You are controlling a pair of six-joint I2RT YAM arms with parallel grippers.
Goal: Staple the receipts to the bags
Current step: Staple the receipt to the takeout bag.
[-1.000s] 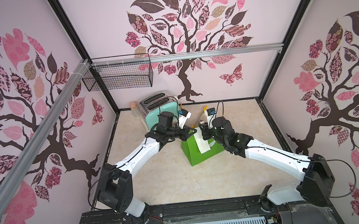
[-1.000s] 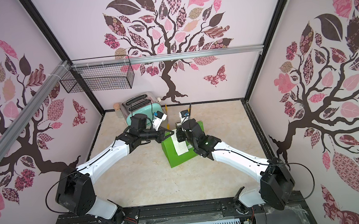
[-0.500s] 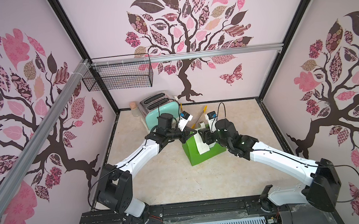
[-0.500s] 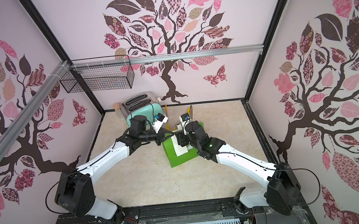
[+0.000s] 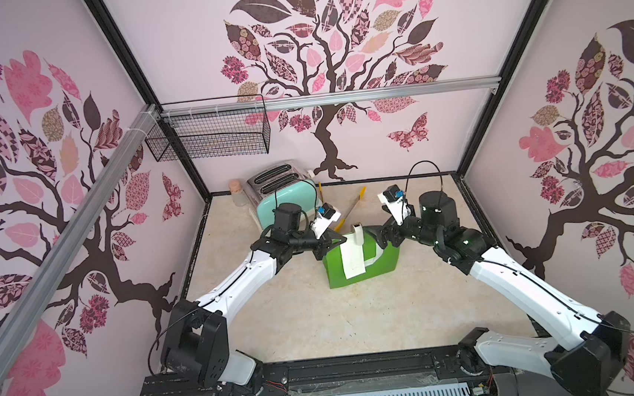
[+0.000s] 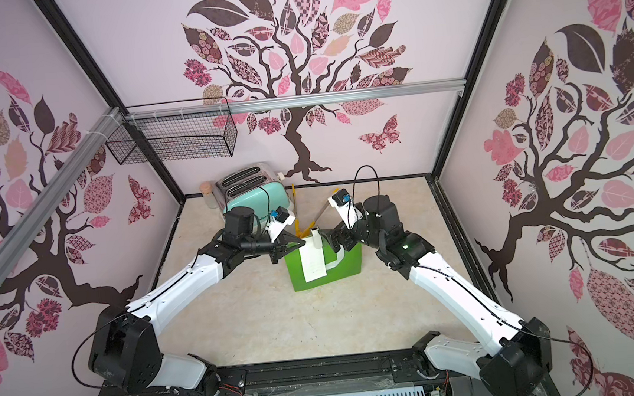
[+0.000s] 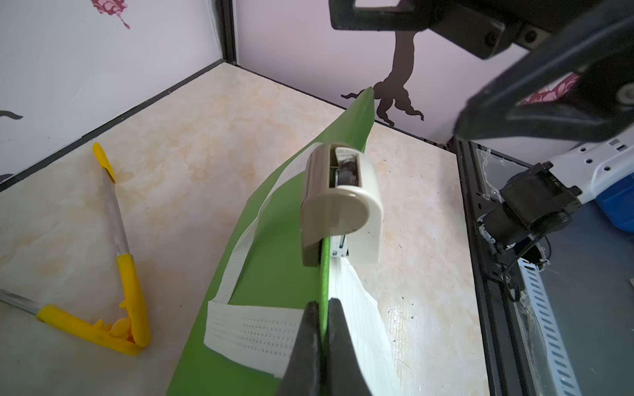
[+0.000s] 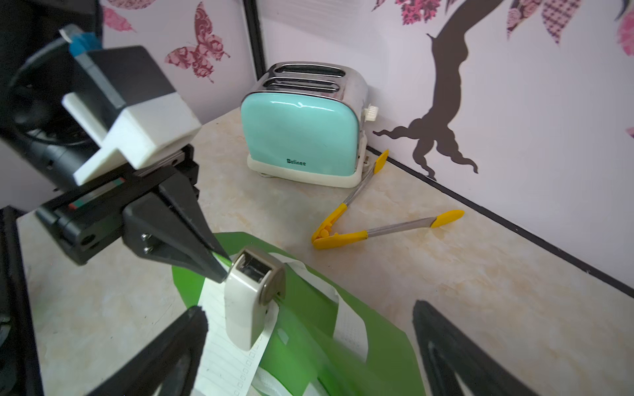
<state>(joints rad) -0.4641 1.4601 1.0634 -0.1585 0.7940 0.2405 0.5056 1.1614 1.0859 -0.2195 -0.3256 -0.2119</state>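
Tabletop: beige marble-look tabletop, filling the lower centre in both top views.
Toaster: mint-green and chrome toaster, upper centre-left against the back wall, well apart from the work.
Bag: bright green flat bag with a white strap handle, at frame centre, stood on edge.
Receipt: long white paper receipt, hanging down the bag's near face from its top edge, just left of the bag's middle.
Tongs: yellow-tipped metal tongs, lying open between the toaster and the bag.
Left gripper: left gripper clenched on the bag's top edge, the receipt's head pinched against it.
Right gripper: right gripper spread wide, grasping nothing, one finger on each side of the stapler.
Stapler: small beige plastic stapler, astride the top edge, bag and receipt both in its mouth.
Step in hand: judged to be the squeeze; whether a staple is already driven cannot be told.
Method: set the pads square on the stapler's two broad faces and press straight across, without dragging; the left pinch must hold both layers flush.
Risk: a skewed press could tip the stapler off the edge.
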